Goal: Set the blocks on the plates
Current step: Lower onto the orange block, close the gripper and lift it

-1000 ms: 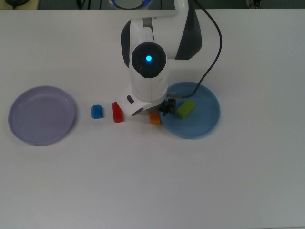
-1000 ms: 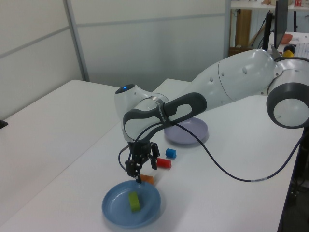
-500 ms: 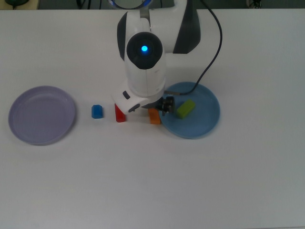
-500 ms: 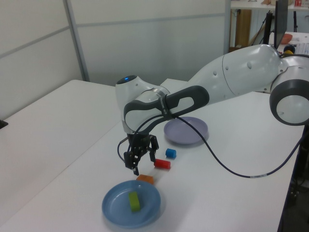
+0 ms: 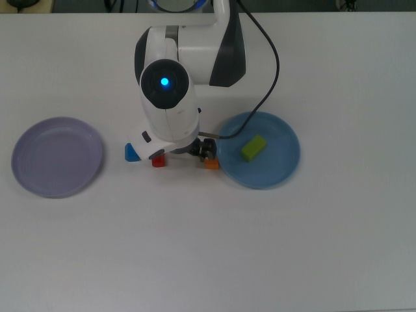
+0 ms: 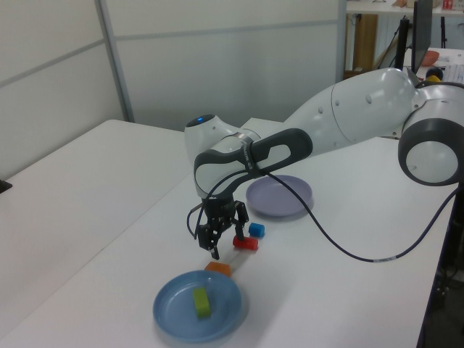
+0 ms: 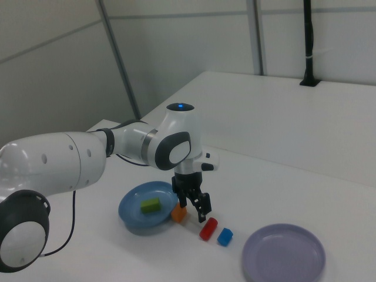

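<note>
We are shifting the gripper [image 6: 219,239] away from the blue plate [image 5: 283,162], where the green bar [image 5: 253,147] is already lying, toward the blocks still on the surface [image 5: 208,247]. It was above the plate's edge a second ago; now its fingers are spread, grasping nothing, and hanging between the orange wedge [image 6: 218,269] and the red cylinder [image 7: 208,228]. The blue block [image 7: 224,236] is sitting beside the cylinder. The lavender plate [image 5: 39,179] is holding nothing.

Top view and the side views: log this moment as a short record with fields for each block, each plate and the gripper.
green block: on blue plate
orange block: on table, beside blue plate's rim
red block: on table
blue block: on table, next to red block
lavender plate: holds nothing
gripper: open, empty, above the table between orange and red blocks
</note>
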